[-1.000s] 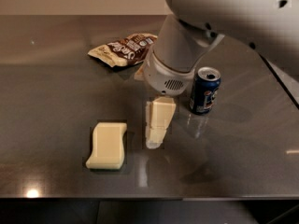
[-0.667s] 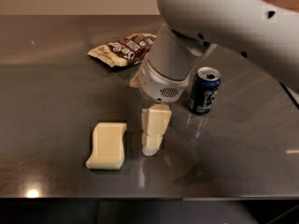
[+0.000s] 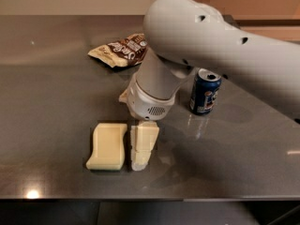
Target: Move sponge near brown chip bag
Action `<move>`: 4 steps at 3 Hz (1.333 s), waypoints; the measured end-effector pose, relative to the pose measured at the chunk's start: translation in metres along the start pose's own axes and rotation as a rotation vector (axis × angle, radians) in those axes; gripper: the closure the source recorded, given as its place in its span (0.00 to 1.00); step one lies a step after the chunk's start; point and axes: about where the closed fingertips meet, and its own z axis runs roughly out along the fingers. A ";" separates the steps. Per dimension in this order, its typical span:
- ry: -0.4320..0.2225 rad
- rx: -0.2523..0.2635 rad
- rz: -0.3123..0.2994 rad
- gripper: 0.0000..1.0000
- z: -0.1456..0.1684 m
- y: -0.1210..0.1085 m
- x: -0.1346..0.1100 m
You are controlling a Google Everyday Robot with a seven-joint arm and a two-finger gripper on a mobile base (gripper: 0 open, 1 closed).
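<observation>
Now the pale cream-yellow, thick foam sponge [image 3: 107, 146] with pinched, wavy sides lies flat on the glossy dark grey table [image 3: 51, 102], towards the near edge and left of centre. The cream, blocky gripper [image 3: 139, 163] points down just to the right of it, very close alongside; it is beside the sponge, not around it. Whether the two touch cannot be told, but the gripper is spread wide open, though it shows as one pale block from this side. It holds nothing that can be seen.

Above the gripper sits the round white wrist, and the thick white robot arm [image 3: 201, 36] sweeps up and away to the right, filling the upper right of the view.

The flat, crinkled brown chip bag [image 3: 121, 51], with white lettering and cream-tan ends, lies at the far side of the table, well apart from the sponge; the arm covers its right end. A blue soda can [image 3: 205, 92] stands upright to the right of the wrist, between the bag and the near edge.
</observation>
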 end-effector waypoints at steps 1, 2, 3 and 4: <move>-0.045 -0.026 -0.001 0.00 0.023 0.010 -0.014; -0.058 -0.042 -0.004 0.01 0.030 0.014 -0.023; -0.053 -0.066 -0.015 0.23 0.035 0.020 -0.038; -0.037 -0.090 -0.015 0.46 0.037 0.022 -0.046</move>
